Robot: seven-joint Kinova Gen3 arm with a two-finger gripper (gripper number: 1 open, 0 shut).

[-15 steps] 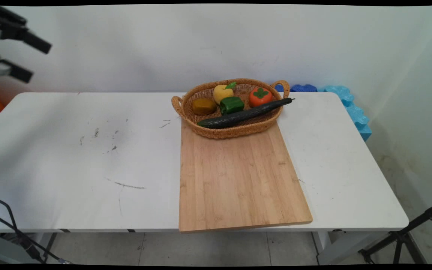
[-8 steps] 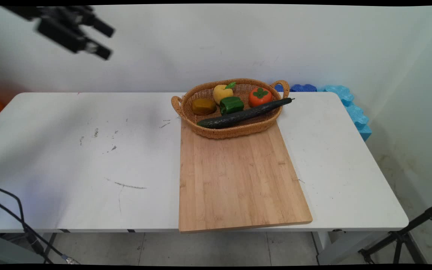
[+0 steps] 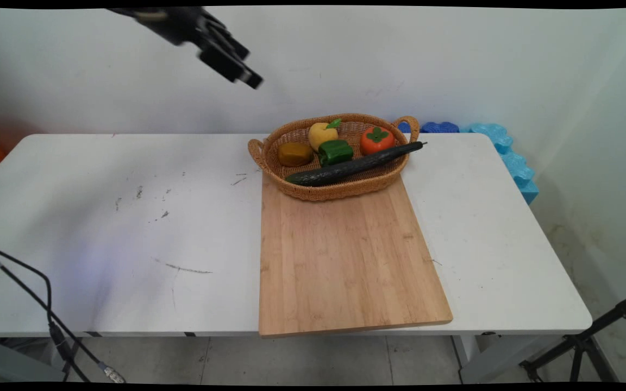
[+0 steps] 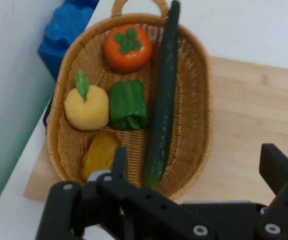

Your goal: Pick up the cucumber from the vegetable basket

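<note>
Hand view shows the hand [image 4: 196, 170] spread wide and holding nothing, high above the wicker basket [image 4: 198, 105] on the worktop [image 3: 101, 217], nearest the cucumber [image 4: 162, 100] lying along its side.

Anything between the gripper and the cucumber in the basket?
Nothing visible. The gripper hangs open, high to the basket's left; the cucumber lies across the basket's near side, uncovered, with only open air between them.

Main view: fixed, high over near table edge, facing wall, distant. Hand view: riding behind gripper [image 4: 193, 165], looking steeply down, close. Shared: wicker basket [image 3: 313, 191] [image 4: 193, 90] ahead of gripper (produce inside), adjoining cutting board [image 3: 345, 260] [image 4: 258, 110].
</note>
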